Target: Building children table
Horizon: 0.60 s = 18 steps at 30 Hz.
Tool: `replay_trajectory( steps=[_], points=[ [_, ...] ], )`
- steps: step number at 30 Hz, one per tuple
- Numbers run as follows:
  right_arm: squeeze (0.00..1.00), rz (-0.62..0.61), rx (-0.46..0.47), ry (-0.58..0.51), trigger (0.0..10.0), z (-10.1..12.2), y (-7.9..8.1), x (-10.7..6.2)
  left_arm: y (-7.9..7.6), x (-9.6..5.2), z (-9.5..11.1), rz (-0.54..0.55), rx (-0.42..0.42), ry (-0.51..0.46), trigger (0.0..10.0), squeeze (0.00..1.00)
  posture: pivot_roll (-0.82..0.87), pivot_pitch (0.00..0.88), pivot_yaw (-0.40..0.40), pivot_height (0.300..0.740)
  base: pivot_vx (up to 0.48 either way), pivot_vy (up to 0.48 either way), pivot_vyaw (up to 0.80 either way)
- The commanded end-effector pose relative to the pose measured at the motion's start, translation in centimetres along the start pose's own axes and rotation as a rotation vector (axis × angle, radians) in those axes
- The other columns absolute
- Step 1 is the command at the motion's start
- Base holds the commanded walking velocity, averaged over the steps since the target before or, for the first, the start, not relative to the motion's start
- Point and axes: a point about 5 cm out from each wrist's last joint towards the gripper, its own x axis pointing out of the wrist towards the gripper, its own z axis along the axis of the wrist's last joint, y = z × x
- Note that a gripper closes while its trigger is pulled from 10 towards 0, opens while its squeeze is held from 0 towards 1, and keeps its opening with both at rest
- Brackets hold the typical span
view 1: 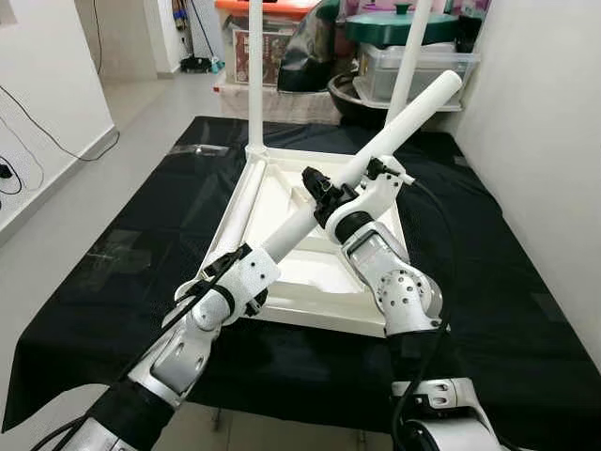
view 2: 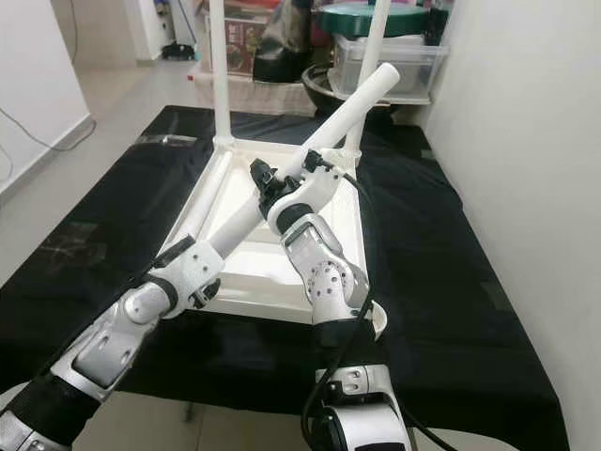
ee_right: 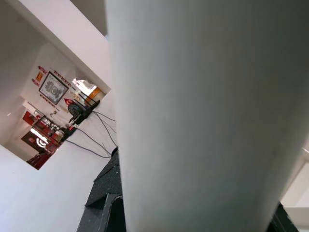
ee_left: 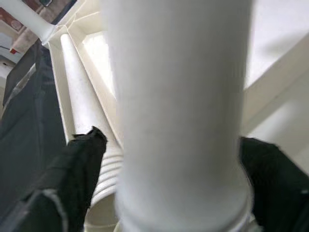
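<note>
Leg [view 1: 376, 150] slants over the upturned top [view 1: 319, 282], left gripper [view 1: 246, 268] open around its low end, right gripper [view 1: 343, 188] clamped mid-shaft; I'd stand it upright over the near-left corner before twisting.

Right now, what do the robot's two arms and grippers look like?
Both arms are glossy silver-white with rounded joint housings and black sleeve sections near the body. The left gripper sits in a white bracket with black fittings; the right gripper has a white wrist housing with black clamps. Thin black cables run along each arm.
</note>
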Motion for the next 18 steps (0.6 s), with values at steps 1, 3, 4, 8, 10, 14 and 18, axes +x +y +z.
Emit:
replay_trajectory(
  steps=[1,3,4,8,10,14,18],
  points=[
    [0.0,0.048,0.199,0.057,0.0,-4.3,2.9,-0.3,0.5,-0.3,-0.5,0.003,-0.003,0.007,10.0,1.0,0.13,0.0,-0.061,0.74,0.0,0.0,0.0],
    [0.0,0.049,0.198,0.055,0.0,-4.3,2.9,-0.2,0.6,-0.4,-0.5,0.008,-0.013,0.002,10.0,1.0,0.13,0.0,-0.062,0.74,0.0,0.0,0.0],
    [0.0,0.049,0.198,0.055,0.0,-4.3,2.9,-0.2,0.6,-0.4,-0.5,0.008,-0.013,0.002,10.0,1.0,0.13,0.0,-0.062,0.74,0.0,0.0,0.0],
    [0.0,0.041,0.154,0.0,0.0,-2.6,2.1,0.4,1.7,-1.7,0.4,0.041,-0.052,-0.082,10.0,1.0,0.15,0.0,-0.061,0.74,0.0,0.0,0.0],
    [0.0,0.032,0.127,-0.042,0.0,-1.2,1.5,0.9,2.0,-2.3,1.0,0.049,-0.074,-0.131,10.0,1.0,0.15,0.0,-0.063,0.74,0.0,0.0,0.0],
    [0.0,0.001,0.057,-0.172,0.0,3.8,-0.2,2.2,2.8,-3.6,1.7,0.1,-0.075,-0.221,10.0,0.0,0.16,0.0,-0.072,0.74,0.0,0.0,0.0],
    [0.0,-0.014,0.021,-0.298,0.0,8.5,-0.6,2.8,3.1,-4.3,1.4,0.15,-0.099,-0.249,10.0,0.0,0.17,0.0,-0.081,0.74,0.0,0.0,0.0]
  ],
)
